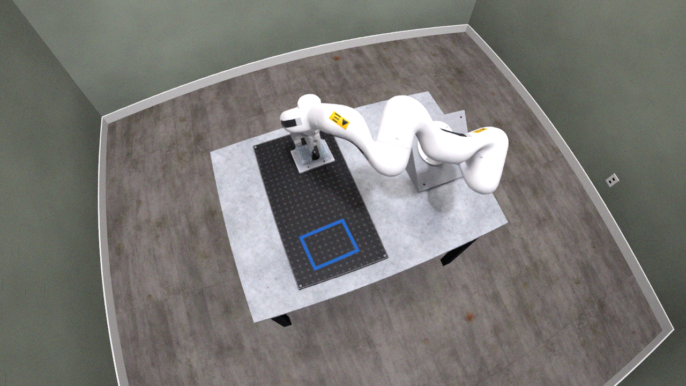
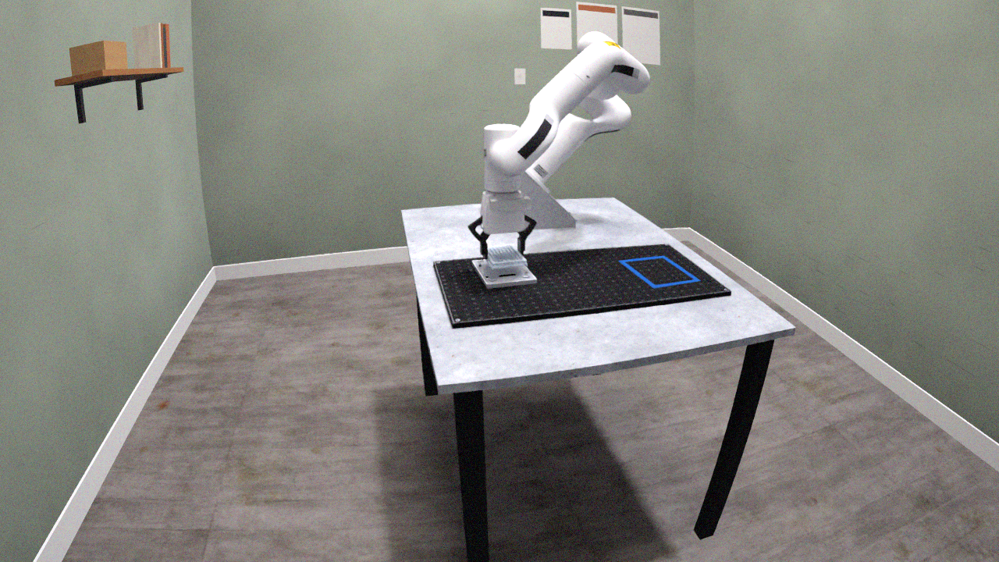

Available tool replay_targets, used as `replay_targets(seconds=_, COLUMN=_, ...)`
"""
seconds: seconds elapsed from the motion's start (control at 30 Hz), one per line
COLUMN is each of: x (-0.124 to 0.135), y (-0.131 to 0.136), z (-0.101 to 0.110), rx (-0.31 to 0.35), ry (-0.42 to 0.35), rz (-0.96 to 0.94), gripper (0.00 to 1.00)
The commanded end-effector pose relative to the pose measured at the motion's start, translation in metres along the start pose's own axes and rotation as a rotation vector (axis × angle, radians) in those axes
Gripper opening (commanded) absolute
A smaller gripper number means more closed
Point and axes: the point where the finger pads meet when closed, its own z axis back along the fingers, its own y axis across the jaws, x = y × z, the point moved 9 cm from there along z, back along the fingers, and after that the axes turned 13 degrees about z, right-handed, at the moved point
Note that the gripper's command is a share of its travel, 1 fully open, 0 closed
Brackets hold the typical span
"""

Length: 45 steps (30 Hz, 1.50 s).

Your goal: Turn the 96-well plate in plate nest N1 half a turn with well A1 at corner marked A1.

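Gripper [image 2: 502, 246] was clamped wide across the 96-well plate [image 2: 506, 261], held right over plate nest N1 [image 2: 504, 278], w/ plate approx. at nest level. Plate prob. light, stiff, slick plastic; best held by opposite side walls, kept level.

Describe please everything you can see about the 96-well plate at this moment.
The 96-well plate is a small, pale, translucent block that looks like plastic, with a fine grid of wells on top. It sits level and low over the light grey plate nest, at the end of the black perforated board far from the blue outline. The gripper is shut on it, its dark fingers on opposite sides. Whether it is fully seated, and where the cut-off corner points, cannot be made out.
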Motion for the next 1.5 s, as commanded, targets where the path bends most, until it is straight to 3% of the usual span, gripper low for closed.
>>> replay_targets(seconds=0.0, x=-0.0008, y=0.0005, z=-0.0079, rx=0.001, ry=0.002, rz=0.001, gripper=0.00)
replay_targets(seconds=1.47, x=-0.0008, y=0.0004, z=-0.0167, rx=0.001, ry=0.002, rz=0.001, gripper=0.00)
